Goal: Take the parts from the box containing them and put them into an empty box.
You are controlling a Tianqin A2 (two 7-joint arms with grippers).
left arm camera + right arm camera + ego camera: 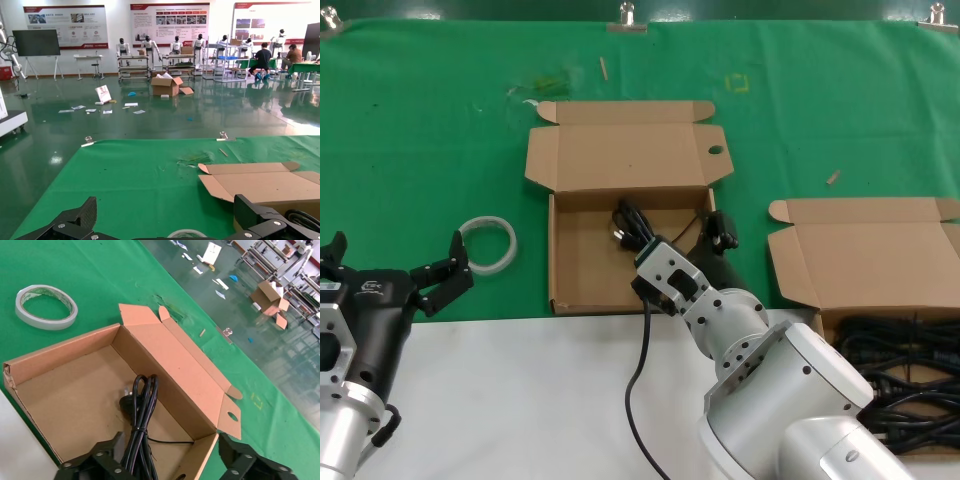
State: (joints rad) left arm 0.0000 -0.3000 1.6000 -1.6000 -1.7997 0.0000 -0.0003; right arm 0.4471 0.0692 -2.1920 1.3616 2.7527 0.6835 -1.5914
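So the right gripper is reaching out over the holed-lid cardboard box mid-table, fingers spread wide, nothing actually pinched. One coiled black cable bundle lies on that box's floor between them; the right wrist view shows its moulded plug, which the head view also shows. The other cables sit heaped in the plain-lidded box at the right edge. The left gripper hangs open near the left edge, beside a white translucent tape ring on the green cloth.
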